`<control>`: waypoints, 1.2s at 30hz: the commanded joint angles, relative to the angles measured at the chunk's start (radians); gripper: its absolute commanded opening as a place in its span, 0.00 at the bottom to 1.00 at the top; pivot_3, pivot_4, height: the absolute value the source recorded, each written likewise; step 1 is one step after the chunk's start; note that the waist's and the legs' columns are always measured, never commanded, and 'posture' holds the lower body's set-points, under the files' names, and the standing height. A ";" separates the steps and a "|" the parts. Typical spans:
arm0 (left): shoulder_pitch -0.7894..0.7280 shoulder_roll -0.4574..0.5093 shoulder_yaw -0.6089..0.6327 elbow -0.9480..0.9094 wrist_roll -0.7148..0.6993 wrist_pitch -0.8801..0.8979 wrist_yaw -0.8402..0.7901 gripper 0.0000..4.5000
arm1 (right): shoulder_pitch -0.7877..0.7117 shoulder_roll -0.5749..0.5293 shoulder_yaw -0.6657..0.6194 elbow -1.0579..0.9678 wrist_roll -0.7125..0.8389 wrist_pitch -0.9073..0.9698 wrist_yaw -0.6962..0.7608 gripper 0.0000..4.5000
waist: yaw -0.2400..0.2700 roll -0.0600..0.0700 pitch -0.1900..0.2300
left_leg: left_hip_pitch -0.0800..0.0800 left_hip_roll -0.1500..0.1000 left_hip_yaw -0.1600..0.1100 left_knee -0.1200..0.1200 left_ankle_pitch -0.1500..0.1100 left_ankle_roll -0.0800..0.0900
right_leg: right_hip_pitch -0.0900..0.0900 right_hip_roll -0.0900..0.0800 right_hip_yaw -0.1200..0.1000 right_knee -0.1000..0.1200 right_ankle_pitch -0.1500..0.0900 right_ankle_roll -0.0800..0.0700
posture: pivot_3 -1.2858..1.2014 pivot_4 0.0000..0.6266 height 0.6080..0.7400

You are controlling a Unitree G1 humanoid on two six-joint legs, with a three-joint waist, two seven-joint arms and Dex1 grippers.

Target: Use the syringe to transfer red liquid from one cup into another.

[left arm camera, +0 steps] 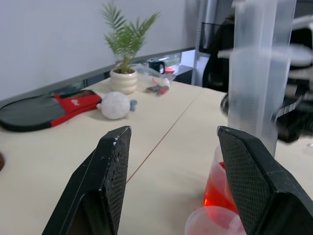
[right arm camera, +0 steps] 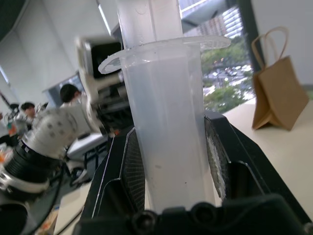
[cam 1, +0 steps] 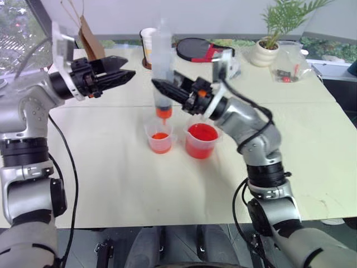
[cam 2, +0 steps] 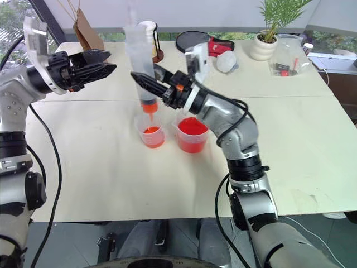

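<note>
One syringe [cam 1: 162, 67] and two cups were counted on the table [cam 1: 111, 173]. The syringe was held upright in the right gripper [cam 1: 158, 85], whose fingers were closed on its clear barrel, with the orange-red tip just above the small cup [cam 1: 160, 137]. A shallow layer of red liquid [cam 1: 160, 135] lay in that cup; the wide cup [cam 1: 201, 140], just beside it, was filled much higher with the same liquid. The left gripper [cam 1: 129, 75] was seen open and empty, near the syringe's barrel but apart from it. Farther back, a potted plant [cam 1: 266, 47], a black-and-red paddle case [cam 1: 195, 49], a brown paper bag [cam 1: 88, 38] and a tall white container [cam 1: 148, 42] were seen, well apart from the cups.
</note>
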 commanded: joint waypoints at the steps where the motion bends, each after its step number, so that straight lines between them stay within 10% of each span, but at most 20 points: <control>1: -0.042 0.045 0.053 -0.047 -0.047 0.000 0.013 0.64 | -0.012 0.020 -0.001 0.034 -0.026 -0.074 0.051 0.31 | -0.003 0.000 0.000 | 0.000 0.000 0.000 0.000 0.000 0.000 | 0.000 0.000 0.000 0.000 0.000 0.000 | 0.52 0.24 1.00; 29: -0.278 -0.032 -0.102 0.204 0.043 -0.175 -0.127 0.64 | 0.009 0.090 0.016 0.071 -0.102 -0.120 0.083 0.31 | -0.006 0.000 0.000 | 0.000 0.000 0.000 0.000 0.001 -0.001 | -0.002 0.001 0.000 0.007 0.000 0.000 | 0.52 0.24 1.00; 36: -0.283 -0.068 -0.110 0.208 0.057 -0.198 -0.129 0.03 | 0.007 0.100 0.030 0.081 -0.117 -0.127 0.093 0.31 | -0.007 0.000 0.000 | 0.000 0.000 0.000 0.000 0.001 -0.001 | -0.002 0.000 0.000 0.008 0.000 0.000 | 0.52 0.24 1.00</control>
